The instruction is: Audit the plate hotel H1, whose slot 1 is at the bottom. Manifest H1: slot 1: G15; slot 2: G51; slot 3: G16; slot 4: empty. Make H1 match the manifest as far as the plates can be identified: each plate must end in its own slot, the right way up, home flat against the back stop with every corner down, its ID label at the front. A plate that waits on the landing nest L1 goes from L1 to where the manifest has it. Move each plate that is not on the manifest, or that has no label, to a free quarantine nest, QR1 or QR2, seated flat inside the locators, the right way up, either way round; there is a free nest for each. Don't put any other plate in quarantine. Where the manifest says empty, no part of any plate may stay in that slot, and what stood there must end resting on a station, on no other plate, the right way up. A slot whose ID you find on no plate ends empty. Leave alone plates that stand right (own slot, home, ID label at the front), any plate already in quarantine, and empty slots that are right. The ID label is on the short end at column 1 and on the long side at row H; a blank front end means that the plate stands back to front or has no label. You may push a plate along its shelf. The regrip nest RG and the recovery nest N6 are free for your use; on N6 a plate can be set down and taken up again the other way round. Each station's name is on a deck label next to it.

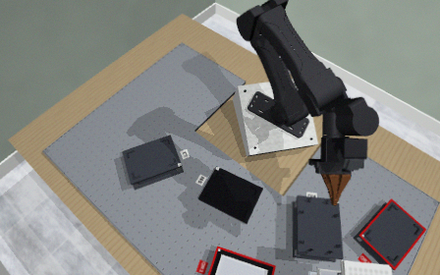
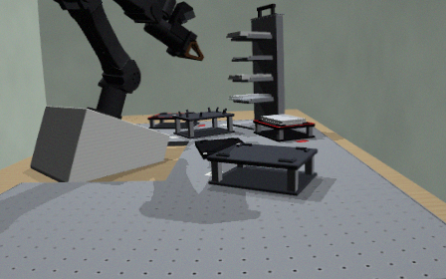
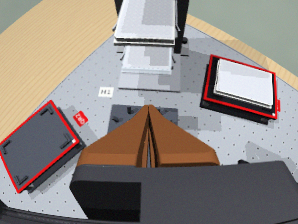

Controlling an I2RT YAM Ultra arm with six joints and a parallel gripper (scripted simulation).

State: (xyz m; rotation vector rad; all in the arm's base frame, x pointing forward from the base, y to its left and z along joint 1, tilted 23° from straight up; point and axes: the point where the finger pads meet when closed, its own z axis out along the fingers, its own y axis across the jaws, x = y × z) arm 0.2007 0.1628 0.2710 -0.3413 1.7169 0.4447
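Observation:
The plate hotel H1 point(image 2: 264, 65) stands at the far end of the deck, a dark tower with four shelves. Pale plates lie on the top shelf point(image 2: 249, 37) and on the two lower shelves point(image 2: 246, 98); the third shelf up looks thinner. Labels are too small to read in the top and exterior views. The hotel also shows at the top of the wrist view point(image 3: 149, 3). My gripper point(image 1: 335, 192) is shut and empty, its brown fingers pressed together point(image 3: 148, 139). It hovers high above the edge of an empty dark nest point(image 1: 316, 227) in front of the hotel.
A red-framed quarantine nest point(image 1: 391, 233) is empty. The other red-framed nest point(image 3: 242, 86) holds a white plate. A black tilted pad point(image 1: 230, 193) and another empty dark nest point(image 1: 151, 159) stand further from the hotel. The arm's pale base block point(image 2: 95, 141) is beside them.

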